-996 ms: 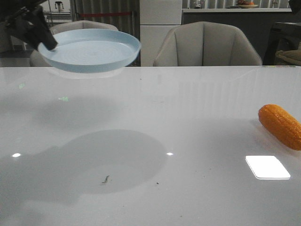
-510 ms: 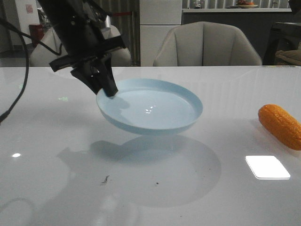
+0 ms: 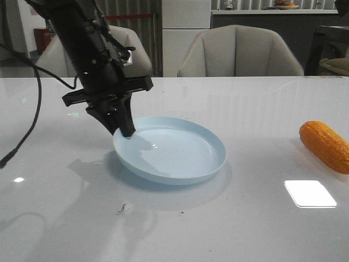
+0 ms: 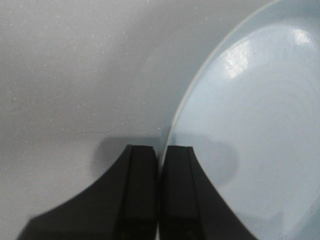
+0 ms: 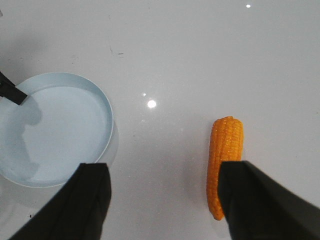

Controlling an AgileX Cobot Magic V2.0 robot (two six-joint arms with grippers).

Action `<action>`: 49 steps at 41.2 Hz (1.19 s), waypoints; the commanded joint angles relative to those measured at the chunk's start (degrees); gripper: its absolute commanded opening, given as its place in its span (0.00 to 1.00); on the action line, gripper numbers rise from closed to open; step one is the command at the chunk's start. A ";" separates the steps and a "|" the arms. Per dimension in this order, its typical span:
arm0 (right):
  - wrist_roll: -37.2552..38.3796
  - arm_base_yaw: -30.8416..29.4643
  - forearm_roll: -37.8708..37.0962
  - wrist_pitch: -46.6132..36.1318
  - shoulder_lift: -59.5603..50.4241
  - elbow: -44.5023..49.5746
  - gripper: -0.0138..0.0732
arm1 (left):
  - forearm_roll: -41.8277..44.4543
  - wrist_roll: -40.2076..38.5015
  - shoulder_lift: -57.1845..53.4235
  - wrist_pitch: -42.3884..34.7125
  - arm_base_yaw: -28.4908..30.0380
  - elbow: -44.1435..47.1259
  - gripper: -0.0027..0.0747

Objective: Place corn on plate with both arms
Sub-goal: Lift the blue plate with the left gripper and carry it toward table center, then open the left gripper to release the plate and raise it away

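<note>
The white table has the plate held just above it and the corn on it (well apart).

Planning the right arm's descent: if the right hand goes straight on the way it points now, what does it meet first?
Most likely bare table. The right hand is open and points down at the white surface between the plate and the corn; one finger overlaps the corn's lower end in view, so that side may graze it. Depth is unclear.

The plate is held tilted just above the desk left of centre, with the left gripper closed on its far-left rim. The corn is laid on the desk well apart, at the right edge.
</note>
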 commanded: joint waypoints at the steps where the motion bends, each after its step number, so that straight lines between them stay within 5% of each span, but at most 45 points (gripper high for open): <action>1: -0.01 0.08 1.11 -3.13 -0.79 -2.06 0.80 | 0.92 -0.52 -3.63 0.16 -0.21 -1.62 0.17; 19: -0.01 0.08 1.11 -3.13 -0.79 -2.06 0.80 | 3.78 -0.52 -3.63 1.12 -0.33 -1.62 0.63; 34: -0.01 0.08 1.11 -3.13 -0.79 -2.06 0.80 | 7.11 -0.59 -3.74 3.09 0.21 -13.32 0.62; 49: -0.01 0.08 1.11 -1.64 -0.79 -2.06 0.80 | 23.77 -5.73 -10.32 -2.02 0.56 -27.21 0.62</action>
